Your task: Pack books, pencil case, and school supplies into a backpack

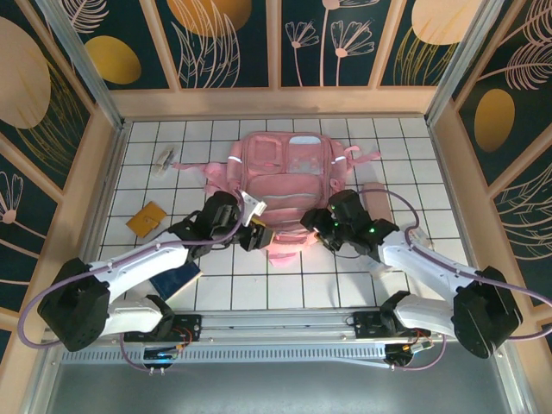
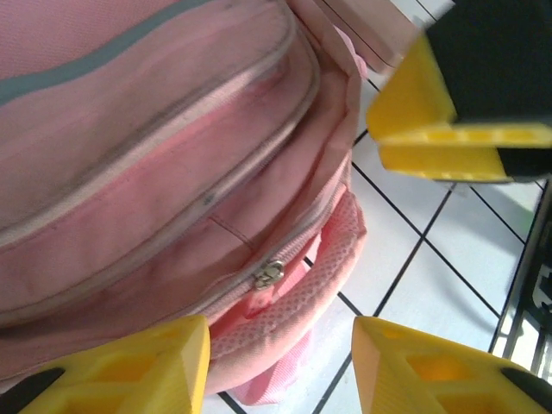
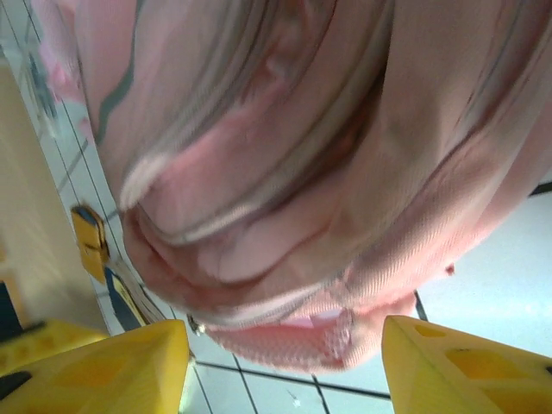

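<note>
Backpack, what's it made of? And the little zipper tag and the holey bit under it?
Backpack: soft pink cloth, matte; it wrinkles and folds. Zipper tag: probably metal, since it is silvery and glints. Holey bit: pink mesh fabric with tiny holes, seemingly padded, because it looks puffy.

The backpack [image 2: 155,172] is soft matt pink cloth with a metal zip pull [image 2: 268,274] — the table [image 2: 405,293] glossy white tile.

Pink backpack [image 1: 289,168] flat mid-table; orange pad [image 1: 147,217] and dark blue book [image 1: 179,279] well left.
</note>
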